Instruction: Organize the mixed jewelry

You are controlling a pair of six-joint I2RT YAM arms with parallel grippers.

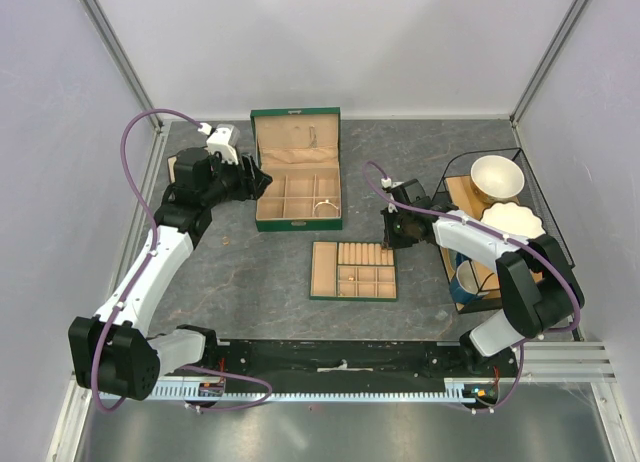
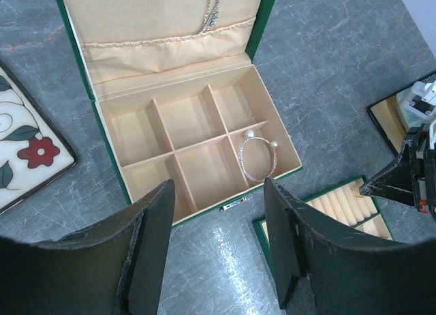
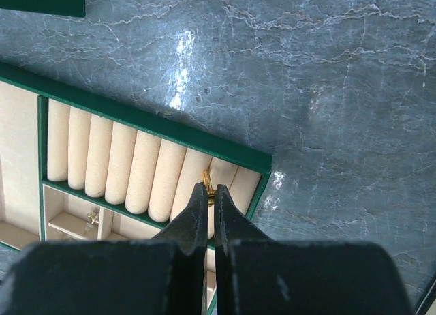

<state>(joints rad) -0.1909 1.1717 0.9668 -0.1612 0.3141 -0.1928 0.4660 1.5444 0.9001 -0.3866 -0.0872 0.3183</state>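
A thin silvery bangle (image 1: 325, 208) (image 2: 259, 158) lies in the near right compartment of the open green jewelry box (image 1: 297, 172) (image 2: 204, 134). My left gripper (image 1: 262, 179) (image 2: 218, 247) hovers open and empty just off the box's left side. A small gold ring (image 3: 208, 181) stands between two rolls at the right end of the flat tan tray (image 1: 352, 270) (image 3: 122, 158). My right gripper (image 1: 392, 240) (image 3: 210, 192) is shut on that ring. Another tiny gold piece (image 3: 90, 219) rests in a small tray compartment. A thin chain (image 2: 213, 11) hangs in the box lid.
A black wire rack at the right holds a cream bowl (image 1: 497, 177), a scalloped white plate (image 1: 515, 220) and a blue mug (image 1: 466, 282). A floral tile (image 2: 27, 151) lies left of the box. Grey walls and rails enclose the stone-patterned table.
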